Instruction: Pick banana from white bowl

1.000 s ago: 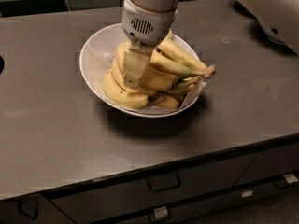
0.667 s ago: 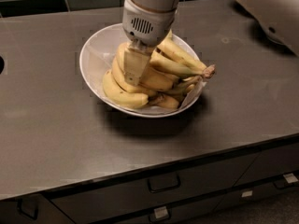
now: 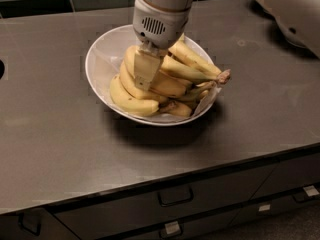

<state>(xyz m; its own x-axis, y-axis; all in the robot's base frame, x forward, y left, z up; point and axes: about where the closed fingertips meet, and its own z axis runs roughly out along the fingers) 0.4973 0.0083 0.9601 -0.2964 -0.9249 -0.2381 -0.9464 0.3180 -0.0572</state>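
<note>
One gripper low in white bowl, fingers seemingly tight around the banana.

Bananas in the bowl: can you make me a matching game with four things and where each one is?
Things: 1 hand; 2 white bowl; 3 banana; 4 drawer handle.
Places: A on the grey counter; B below the counter's front edge; C down among the bananas; D lying along the bowl's front-left side.
Pairs: 1-C; 2-A; 3-D; 4-B.
</note>
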